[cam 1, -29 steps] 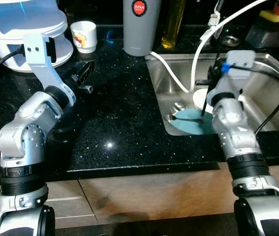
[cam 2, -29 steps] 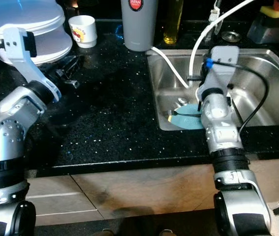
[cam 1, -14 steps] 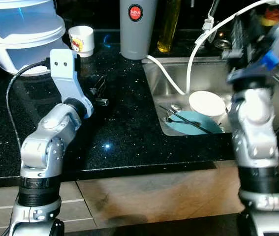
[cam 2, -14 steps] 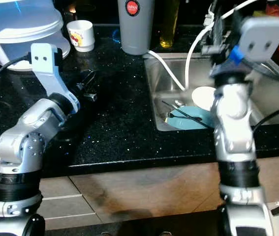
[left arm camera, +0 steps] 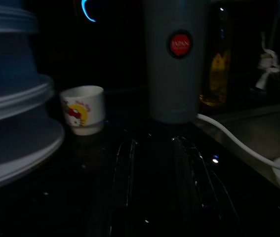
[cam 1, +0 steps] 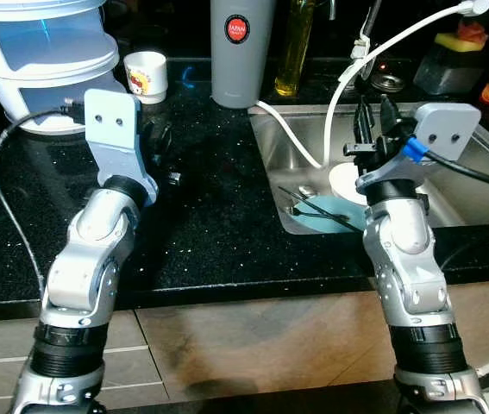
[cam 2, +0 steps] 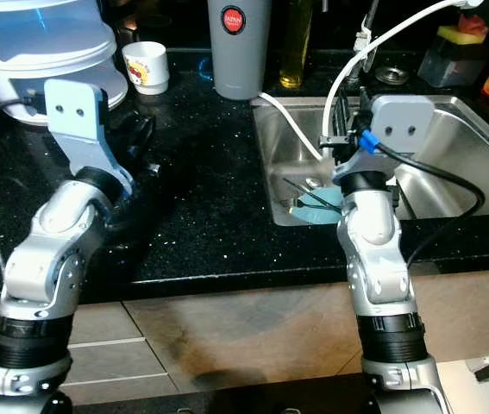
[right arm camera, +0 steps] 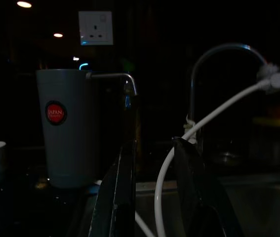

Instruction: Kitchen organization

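In the steel sink (cam 1: pixel 464 185) a blue plate (cam 1: pixel 337 214) lies with thin dark utensils (cam 1: pixel 313 205) across it, and a white bowl (cam 1: pixel 344 178) sits just behind. My right gripper (cam 1: pixel 373 114) hangs above that bowl and points at the back wall; its fingers (right arm camera: pixel 125 168) stand open with nothing held. My left gripper (cam 1: pixel 159 138) hovers low over the black counter (cam 1: pixel 218 207), also open and empty. Its fingers (left arm camera: pixel 126 182) aim toward a grey tumbler (left arm camera: pixel 177 59) and a small white cartoon cup (left arm camera: pixel 83 109).
A white stacked container (cam 1: pixel 46 52) fills the counter's back left. The grey tumbler (cam 1: pixel 242 47) and an oil bottle (cam 1: pixel 294 52) stand behind the sink's left corner. A white hose (cam 1: pixel 296 134) runs from the tap into the sink. A sponge holder (cam 1: pixel 451 62) sits back right.
My right gripper was down at the plate a second ago, rose out of the sink, and now hangs above the bowl. The left arm has swung upright. The camera shifted slightly.
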{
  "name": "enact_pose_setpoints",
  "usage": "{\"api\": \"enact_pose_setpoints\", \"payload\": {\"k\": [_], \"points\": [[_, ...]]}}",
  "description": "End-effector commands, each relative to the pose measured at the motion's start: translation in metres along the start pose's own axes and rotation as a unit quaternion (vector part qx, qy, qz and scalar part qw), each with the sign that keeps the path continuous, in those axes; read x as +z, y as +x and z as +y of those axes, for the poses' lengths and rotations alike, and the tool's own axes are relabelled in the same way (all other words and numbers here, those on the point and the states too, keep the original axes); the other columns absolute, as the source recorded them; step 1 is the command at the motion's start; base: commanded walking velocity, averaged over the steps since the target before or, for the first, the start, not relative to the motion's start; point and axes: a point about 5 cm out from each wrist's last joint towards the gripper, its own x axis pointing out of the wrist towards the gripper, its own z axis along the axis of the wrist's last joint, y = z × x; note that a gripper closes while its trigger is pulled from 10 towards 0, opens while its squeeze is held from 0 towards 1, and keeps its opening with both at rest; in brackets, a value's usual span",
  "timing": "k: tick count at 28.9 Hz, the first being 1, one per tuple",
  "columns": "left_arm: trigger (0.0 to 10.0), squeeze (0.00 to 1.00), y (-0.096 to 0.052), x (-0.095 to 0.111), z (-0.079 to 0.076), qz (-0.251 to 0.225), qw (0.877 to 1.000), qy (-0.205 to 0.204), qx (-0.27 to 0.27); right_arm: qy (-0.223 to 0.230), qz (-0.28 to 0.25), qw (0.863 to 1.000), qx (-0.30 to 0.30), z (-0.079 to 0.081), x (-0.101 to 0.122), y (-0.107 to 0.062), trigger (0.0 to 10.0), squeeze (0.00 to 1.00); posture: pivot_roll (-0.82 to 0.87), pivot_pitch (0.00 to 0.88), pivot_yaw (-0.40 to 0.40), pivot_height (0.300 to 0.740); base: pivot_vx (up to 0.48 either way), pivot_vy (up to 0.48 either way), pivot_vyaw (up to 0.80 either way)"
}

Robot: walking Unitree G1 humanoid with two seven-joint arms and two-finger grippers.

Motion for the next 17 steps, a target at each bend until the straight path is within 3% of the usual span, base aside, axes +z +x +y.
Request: {"api": "enact_pose_setpoints", "payload": {"k": [1, 17], "points": [[10.0, 0.00, -0.0013, -0.0026, 0.0037, 0.000, 1.000, 0.008, 0.016, 0.012, 0.015, 1.000, -0.006, -0.0023, -0.0035, -0.0005, 10.0, 0.00, 0.15, 0.063, -0.025, 0.740, 0.000, 0.000, 0.00], [10.0, 0.00, 0.0011, -0.0069, 0.0043, -0.009, 0.999, 0.030, 0.035, 0.020, 0.031, 0.999, -0.030, -0.0103, -0.0073, -0.0031, 10.0, 0.00, 0.14, 0.069, -0.027, 0.740, 0.000, 0.000, 0.00]]}}
